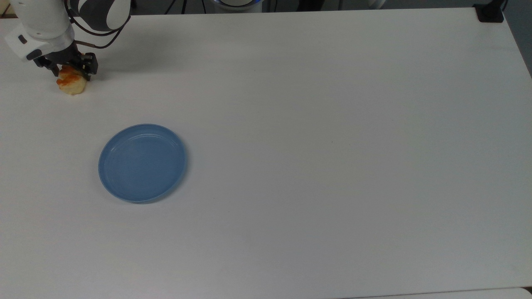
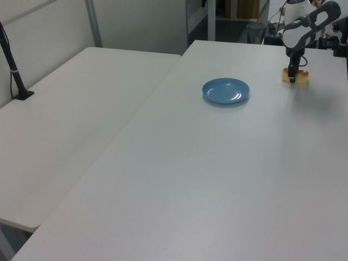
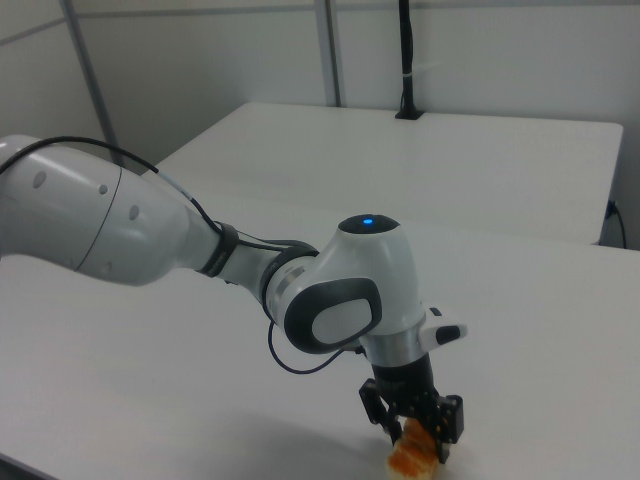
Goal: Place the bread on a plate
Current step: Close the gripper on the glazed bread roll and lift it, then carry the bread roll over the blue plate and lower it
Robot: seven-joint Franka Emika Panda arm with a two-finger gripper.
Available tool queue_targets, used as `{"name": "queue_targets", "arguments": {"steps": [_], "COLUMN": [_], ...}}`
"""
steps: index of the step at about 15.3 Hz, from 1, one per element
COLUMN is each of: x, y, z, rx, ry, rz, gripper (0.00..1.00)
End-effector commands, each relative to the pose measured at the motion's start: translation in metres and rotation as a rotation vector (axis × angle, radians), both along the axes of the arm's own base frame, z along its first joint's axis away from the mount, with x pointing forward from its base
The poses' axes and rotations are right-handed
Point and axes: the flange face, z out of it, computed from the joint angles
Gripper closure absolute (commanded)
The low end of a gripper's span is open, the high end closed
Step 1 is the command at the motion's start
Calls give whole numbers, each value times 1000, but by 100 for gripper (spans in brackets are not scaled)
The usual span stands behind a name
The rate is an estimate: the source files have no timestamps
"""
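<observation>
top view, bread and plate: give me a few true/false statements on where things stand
1. The blue plate has nothing on it. True.
2. The bread lies on the plate. False: it sits on the white table, apart from the plate, near the top view's upper left corner.
3. The gripper is down at the bread, a finger on either side. True.
4. The gripper hovers over the plate. False: it is at the bread.

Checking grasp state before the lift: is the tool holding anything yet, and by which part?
The tool straddles the bread near its middle; the bread sits on the table. Whether it has closed on the bread cannot be told.
</observation>
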Motion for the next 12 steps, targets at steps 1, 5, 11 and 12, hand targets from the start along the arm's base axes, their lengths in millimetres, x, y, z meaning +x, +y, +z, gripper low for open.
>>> {"name": "queue_targets", "arguments": {"steps": [1,5,11,12], "x": [8,36,137,150], "y": [7,19,110,124], "z": [21,66,88,85], "rx": [-7,28,167,166], "ry": [-46,-109,-386,-413], "rz": [32,25,-74,-87], "gripper": [91,90,81,79]}}
